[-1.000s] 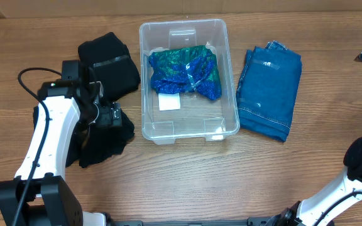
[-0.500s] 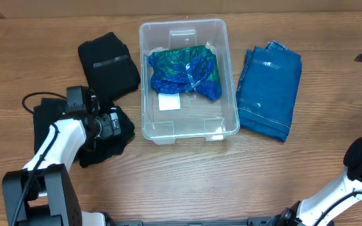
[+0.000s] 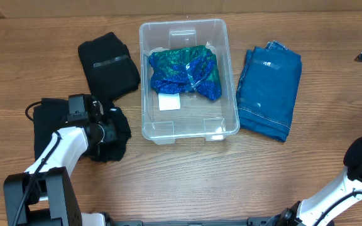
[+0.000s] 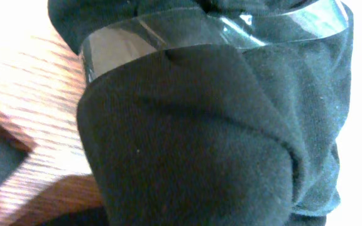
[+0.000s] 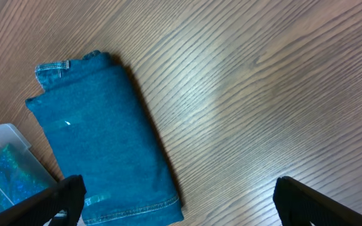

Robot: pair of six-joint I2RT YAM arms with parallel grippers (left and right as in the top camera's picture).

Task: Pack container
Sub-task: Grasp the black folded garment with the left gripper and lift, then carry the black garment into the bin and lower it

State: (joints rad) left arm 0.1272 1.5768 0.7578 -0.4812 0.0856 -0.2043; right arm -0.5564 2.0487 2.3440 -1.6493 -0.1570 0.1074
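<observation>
Left wrist view: the black bundle fills nearly the whole frame. A clear tape band runs across its top, and a strip of the wood table shows at left. The gripper's own fingers are out of frame.
Left gripper: near-left on the table, pressed into the black bundle. Cannot tell if it is wide or closed, because overhead the tips are buried in cloth and the wrist camera shows none of the fingers.
Black cloth: a flat dark patch on the outer side of the left arm, seen overhead and at the left edge of the left wrist view.
Right wrist view: the two fingers sit at the lower corners of the frame, far apart, with nothing between them.
Right gripper: spread wide above bare wood, to the right of the jeans. Only this view shows the spread.
Container: mid-table, upright, between the black items and the jeans. The right wrist view catches only one corner of it at its left edge.
Contents: a blue-green bundle lies in the far half. A white label sits on the bottom just nearer than the bundle.
Jeans, overhead: folded and just beside the container's right wall. Cannot tell whether they touch. The hem stitching is clearer from the right wrist.
Folded black garment: far-left, with tape across it, just left of the container's far half. Its tape also shows in the left wrist view.
</observation>
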